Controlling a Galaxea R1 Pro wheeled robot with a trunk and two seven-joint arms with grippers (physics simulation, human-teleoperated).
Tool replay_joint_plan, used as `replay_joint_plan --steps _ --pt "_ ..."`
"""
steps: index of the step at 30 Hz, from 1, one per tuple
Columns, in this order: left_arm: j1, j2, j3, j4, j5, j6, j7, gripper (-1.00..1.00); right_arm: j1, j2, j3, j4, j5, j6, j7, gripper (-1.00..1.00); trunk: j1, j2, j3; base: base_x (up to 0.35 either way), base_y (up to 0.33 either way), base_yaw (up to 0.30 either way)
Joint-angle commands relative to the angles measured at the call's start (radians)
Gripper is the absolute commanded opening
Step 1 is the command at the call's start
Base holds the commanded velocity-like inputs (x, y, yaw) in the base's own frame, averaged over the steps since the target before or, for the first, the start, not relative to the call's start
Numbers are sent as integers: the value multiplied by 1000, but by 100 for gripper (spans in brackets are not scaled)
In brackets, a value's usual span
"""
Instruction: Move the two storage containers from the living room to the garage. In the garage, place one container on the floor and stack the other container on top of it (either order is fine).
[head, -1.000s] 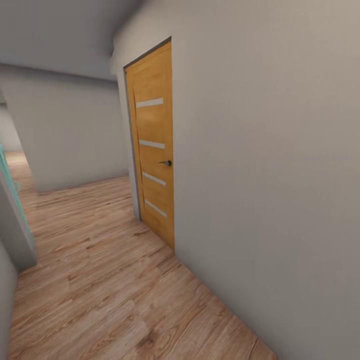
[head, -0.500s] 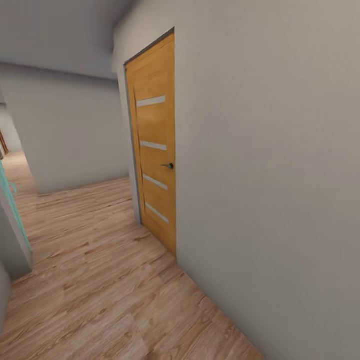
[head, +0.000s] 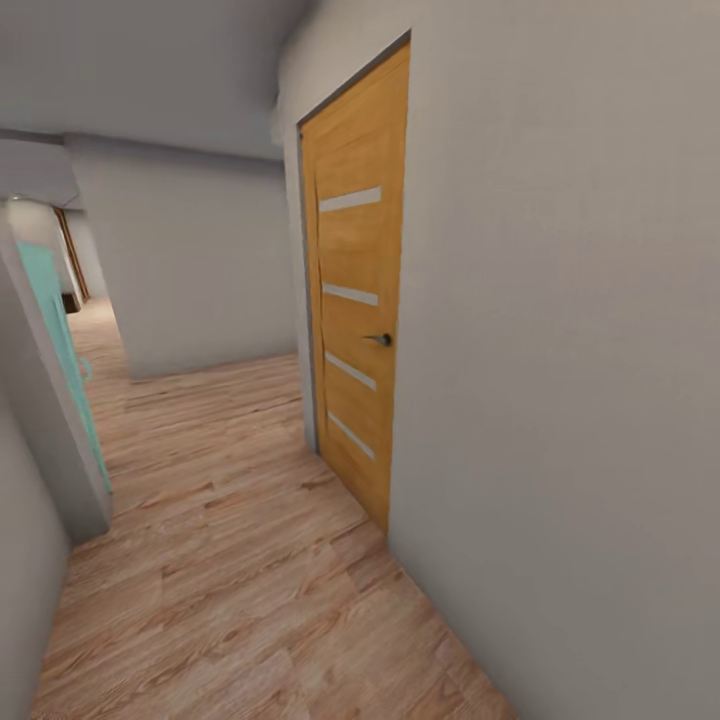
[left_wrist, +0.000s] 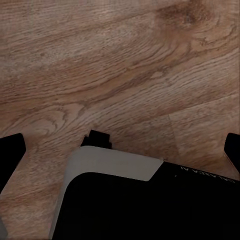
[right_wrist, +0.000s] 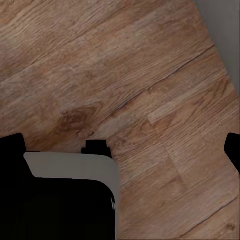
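— Head view is looking down a hallway: a wooden door (head: 358, 300) with four pale strips and a dark handle (head: 380, 340) is sitting shut in the grey wall (head: 560, 350) on the right, over light wood plank flooring (head: 240, 560). A turquoise panel (head: 62, 350) is standing at the left, edge-on.

— And the grippers?

— Left wrist view is showing the left gripper (left_wrist: 120, 150) with its dark fingertips (left_wrist: 11, 150) lying far apart at opposite edges of the picture, nothing between them but planks (left_wrist: 120, 75). The right gripper (right_wrist: 120, 145) is doing the same, spread wide and carrying nothing (a grey strip of wall (right_wrist: 225, 30) is showing at one corner of its picture).

— The storage containers?

— I cannot tell where they are from these pictures. Both wrist cameras are looking onto the robot's own black and pale grey body (left_wrist: 140, 205) above the floor.
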Motion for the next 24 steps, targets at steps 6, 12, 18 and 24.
replay_joint_plan --steps 6,12,18,24 --pt "-1 0 8 1 -1 -3 1 100 -1 0 8 3 -4 -5 -3 100 1 -1 -1 320 0 269" --pt "-1 -1 8 1 -1 -3 1 100 -1 0 8 3 -4 -6 -3 100 1 -1 -1 320 0 269" --pt "-1 -1 8 1 0 -3 2 100 -1 -1 8 3 -4 -5 -3 100 1 -1 -1 320 0 269" --pt "-1 -1 8 1 -1 -3 2 100 -1 -1 8 3 -4 -5 -3 100 1 -1 -1 320 0 269"
